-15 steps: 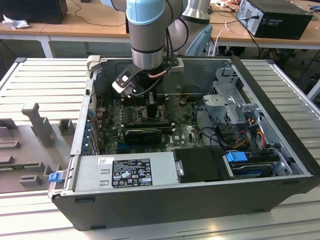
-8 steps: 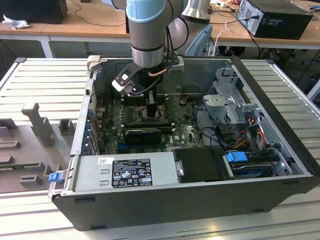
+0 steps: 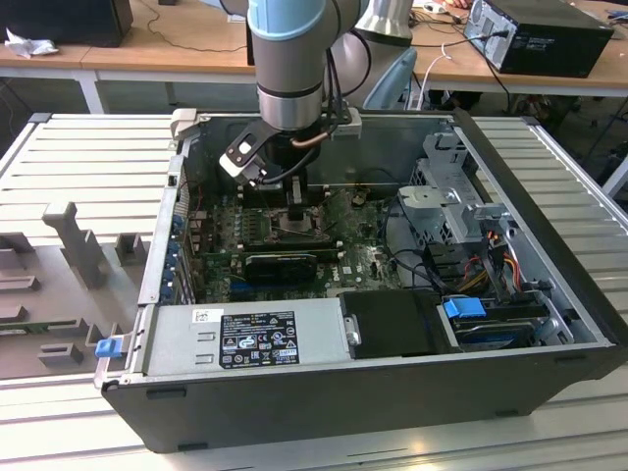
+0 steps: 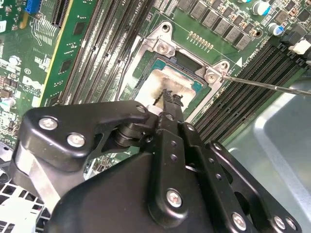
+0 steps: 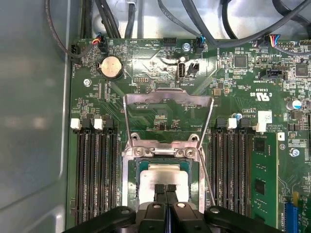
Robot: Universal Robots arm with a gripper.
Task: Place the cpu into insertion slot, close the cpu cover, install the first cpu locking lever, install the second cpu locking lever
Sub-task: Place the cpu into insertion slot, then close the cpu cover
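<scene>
- Plainly, the claw [image 5: 165,190] is closed, its fingers pressed together with nothing between them and the tips right at the face of the cpu [image 5: 167,174].
- The cpu lies flat in the insertion slot [image 5: 130,179].
- The cpu cover [image 5: 167,98] stands raised, swung open off the slot.
- In the exterior view, the arm [image 3: 289,69] reaches down into the computer case [image 3: 343,392], with the grey power supply [image 3: 245,339] at six o'clock from it.
</scene>
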